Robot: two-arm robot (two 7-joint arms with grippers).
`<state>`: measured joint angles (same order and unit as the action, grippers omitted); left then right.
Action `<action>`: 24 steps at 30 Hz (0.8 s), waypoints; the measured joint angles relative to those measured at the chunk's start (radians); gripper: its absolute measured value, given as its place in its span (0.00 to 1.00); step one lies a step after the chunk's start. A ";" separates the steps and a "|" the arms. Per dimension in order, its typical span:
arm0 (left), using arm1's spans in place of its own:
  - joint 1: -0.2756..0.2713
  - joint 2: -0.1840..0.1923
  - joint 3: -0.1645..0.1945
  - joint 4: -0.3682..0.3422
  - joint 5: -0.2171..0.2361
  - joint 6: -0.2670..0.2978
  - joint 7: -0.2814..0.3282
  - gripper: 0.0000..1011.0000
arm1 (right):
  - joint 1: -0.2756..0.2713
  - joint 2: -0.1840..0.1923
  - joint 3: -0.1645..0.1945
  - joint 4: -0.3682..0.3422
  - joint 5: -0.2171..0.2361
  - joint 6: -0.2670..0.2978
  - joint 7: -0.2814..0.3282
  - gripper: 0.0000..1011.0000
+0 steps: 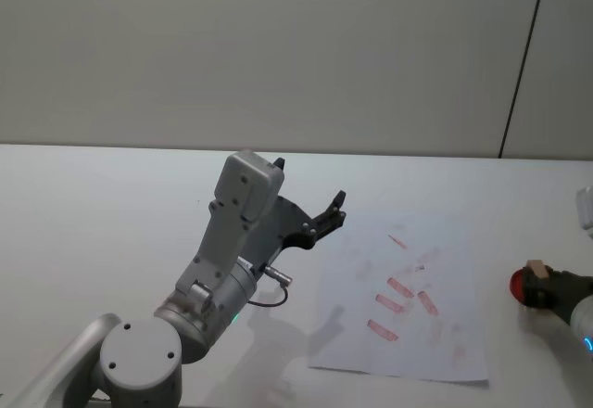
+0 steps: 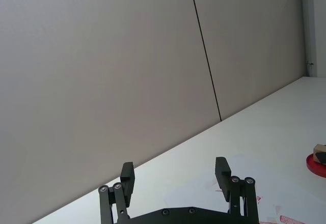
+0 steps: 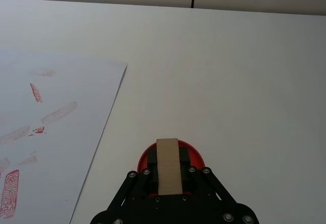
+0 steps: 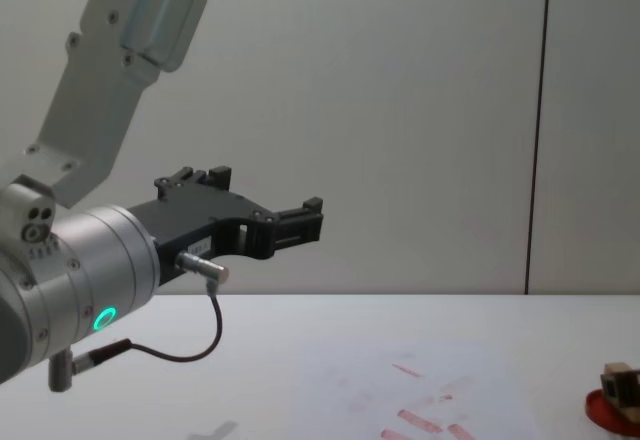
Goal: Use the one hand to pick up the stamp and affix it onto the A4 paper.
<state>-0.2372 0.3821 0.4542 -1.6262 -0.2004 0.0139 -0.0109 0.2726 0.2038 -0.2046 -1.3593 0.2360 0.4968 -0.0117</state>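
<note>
Right gripper [image 3: 168,157] clamps stamp [image 3: 168,169] at red ink pad [image 3: 197,157]; looks like the inking step. Next: lift, carry left over A4 paper [image 3: 61,142]. Left gripper [image 2: 175,175] parked high, jaws apart.

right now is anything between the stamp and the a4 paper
Nothing visible does. The stamp is clamped in the right gripper over the red ink pad, and only bare table lies between it and the A4 paper. The left gripper hangs open, raised off the table by the paper's opposite side.
</note>
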 joint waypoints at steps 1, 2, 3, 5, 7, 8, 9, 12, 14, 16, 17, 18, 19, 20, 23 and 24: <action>0.000 0.000 0.000 0.000 0.000 0.000 0.000 0.99 | 0.000 0.000 0.000 0.000 0.000 0.000 -0.001 0.22; 0.000 0.000 0.000 0.000 0.000 0.000 0.000 0.99 | 0.000 -0.001 0.001 0.000 0.001 0.002 -0.003 0.22; 0.000 0.000 0.000 0.000 0.000 0.000 0.000 0.99 | -0.001 -0.001 0.001 0.000 0.001 0.003 -0.004 0.22; 0.000 0.000 0.000 0.000 0.000 0.000 0.000 0.99 | -0.001 -0.001 0.001 -0.001 0.002 0.005 -0.008 0.22; 0.000 0.000 0.000 0.000 0.000 0.000 0.000 0.99 | -0.002 -0.002 0.002 -0.002 0.003 0.009 -0.014 0.22; 0.000 0.000 0.000 0.000 0.000 0.000 0.000 0.99 | -0.003 -0.002 0.002 -0.002 0.003 0.010 -0.015 0.22; 0.000 0.000 0.000 0.000 0.000 0.000 0.000 0.99 | -0.003 -0.003 0.003 -0.003 0.003 0.011 -0.019 0.22; 0.000 0.000 0.000 0.000 0.000 0.000 0.000 0.99 | -0.004 -0.003 0.004 -0.004 0.003 0.011 -0.024 0.22; 0.000 0.000 0.000 0.000 0.000 0.000 0.000 0.99 | -0.005 -0.003 0.005 -0.005 0.002 0.011 -0.029 0.22; 0.000 0.000 0.000 0.000 0.000 0.000 0.000 0.99 | -0.005 -0.003 0.006 -0.006 0.000 0.010 -0.034 0.22; 0.000 0.000 0.000 0.000 0.000 0.000 0.000 0.99 | -0.005 -0.003 0.006 -0.006 -0.001 0.009 -0.035 0.22; 0.000 0.000 0.000 0.000 0.000 0.000 0.000 0.99 | -0.005 -0.003 0.007 -0.006 -0.001 0.009 -0.036 0.22; 0.000 0.000 0.000 0.000 0.000 0.000 0.000 0.99 | -0.005 -0.004 0.008 -0.006 -0.002 0.008 -0.039 0.22; 0.000 0.000 0.000 0.000 0.000 0.000 0.000 0.99 | -0.005 -0.004 0.008 -0.006 -0.003 0.007 -0.040 0.22; 0.000 0.000 0.000 0.000 0.000 0.000 0.000 0.99 | -0.004 -0.005 0.010 -0.006 -0.004 0.006 -0.044 0.22; 0.000 0.000 0.000 0.000 0.000 0.000 0.000 0.99 | -0.003 -0.005 0.011 -0.006 -0.005 0.006 -0.045 0.22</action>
<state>-0.2372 0.3821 0.4542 -1.6262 -0.2004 0.0138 -0.0109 0.2694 0.1991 -0.1941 -1.3653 0.2313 0.5032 -0.0569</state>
